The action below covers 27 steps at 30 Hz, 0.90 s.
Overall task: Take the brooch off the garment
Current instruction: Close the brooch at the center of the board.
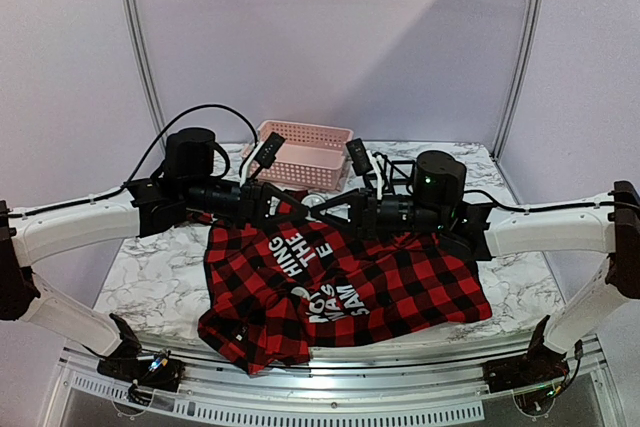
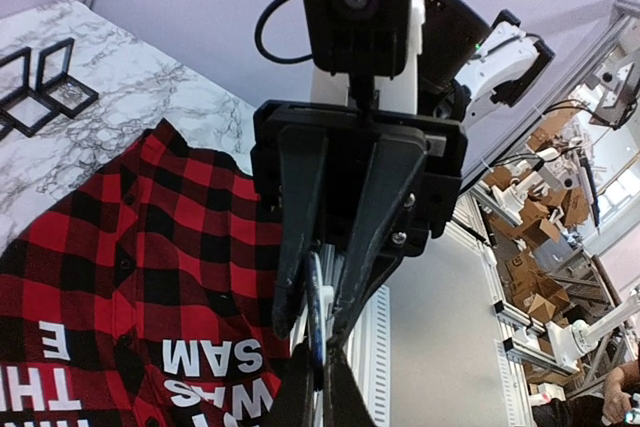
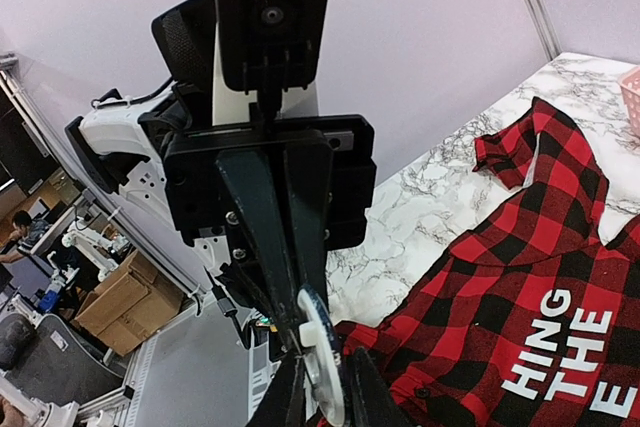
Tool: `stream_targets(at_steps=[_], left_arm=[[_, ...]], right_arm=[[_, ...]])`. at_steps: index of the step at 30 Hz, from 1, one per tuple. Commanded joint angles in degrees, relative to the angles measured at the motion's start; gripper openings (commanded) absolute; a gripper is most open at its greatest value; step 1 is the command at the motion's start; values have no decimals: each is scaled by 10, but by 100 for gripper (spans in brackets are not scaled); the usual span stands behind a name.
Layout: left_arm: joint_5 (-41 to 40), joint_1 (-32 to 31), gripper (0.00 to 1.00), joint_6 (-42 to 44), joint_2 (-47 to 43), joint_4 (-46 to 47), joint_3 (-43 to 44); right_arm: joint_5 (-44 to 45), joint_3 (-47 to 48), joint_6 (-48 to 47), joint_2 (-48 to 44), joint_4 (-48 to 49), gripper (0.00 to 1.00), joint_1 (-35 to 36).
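Observation:
The red-and-black plaid garment (image 1: 400, 277) with white lettering lies flat on the marble table; it also shows in the left wrist view (image 2: 120, 237) and the right wrist view (image 3: 540, 277). The brooch (image 1: 313, 203), a round white disc with a blue face, hangs in the air above it, off the cloth. My two grippers meet tip to tip there. My left gripper (image 1: 295, 203) (image 2: 320, 359) is shut on the brooch (image 2: 316, 297). My right gripper (image 1: 335, 209) (image 3: 325, 372) has its fingers on either side of the brooch (image 3: 322, 347), with small gaps.
A pink slotted basket (image 1: 305, 152) stands at the back of the table. Black wire frames (image 1: 395, 172) (image 2: 40, 77) sit next to it at the back right. The marble table (image 1: 150, 267) ends at a metal rail in front.

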Motion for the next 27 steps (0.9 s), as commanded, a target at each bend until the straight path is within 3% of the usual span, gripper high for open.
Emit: stream_targets(at_steps=[1, 27], left_arm=[[15, -3, 0, 5, 1, 4, -5], [12, -5, 0, 10, -2, -2, -5]], right_arm=[[39, 11, 6, 11, -8, 14, -1], [62, 22, 39, 31, -17, 4, -1]])
